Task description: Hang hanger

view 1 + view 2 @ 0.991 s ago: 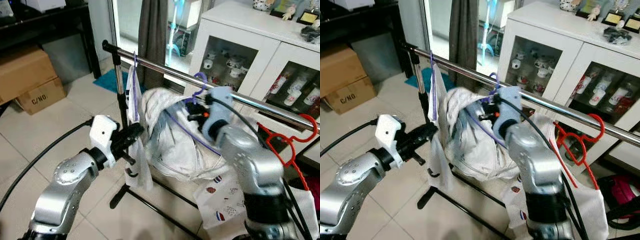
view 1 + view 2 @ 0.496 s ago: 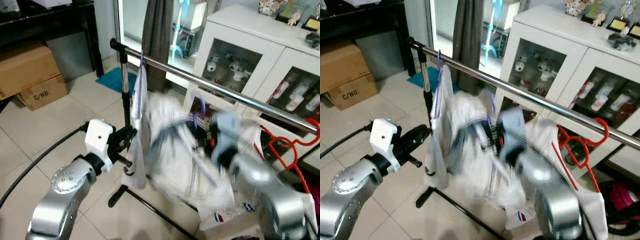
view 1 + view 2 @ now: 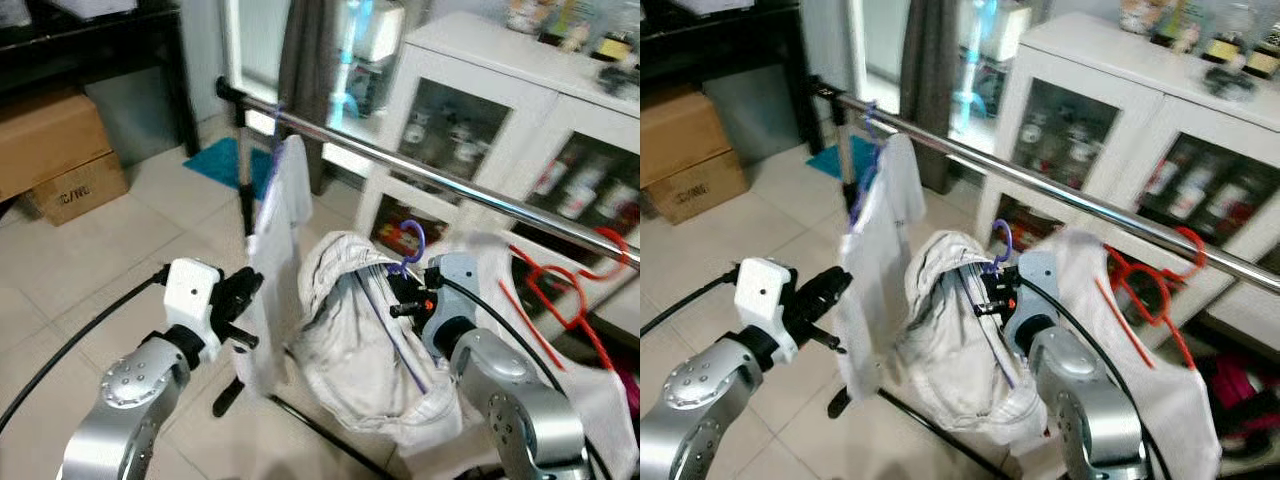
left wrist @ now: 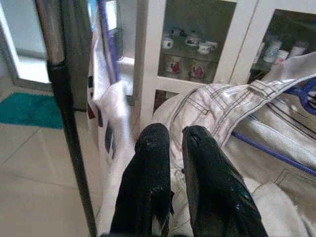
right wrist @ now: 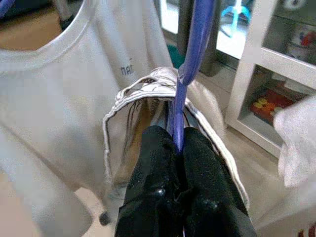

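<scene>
Purple hanger (image 3: 398, 300) sits clenched in the right end effector (image 3: 398, 300), its hook (image 3: 410, 238) upright, just below and nearer than the rail (image 3: 470, 190) above it.

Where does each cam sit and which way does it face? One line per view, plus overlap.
Left eye: head, looking forward and down at the rail; both silver arms show.
Right eye: same head pair, same scene, slightly offset.
Left wrist: looks along the left gripper toward the garment and cabinet.
Right wrist: looks along the right gripper, shut on the purple hanger.
Shared: hanger and garment appear in the eye views and both wrist views.
</scene>
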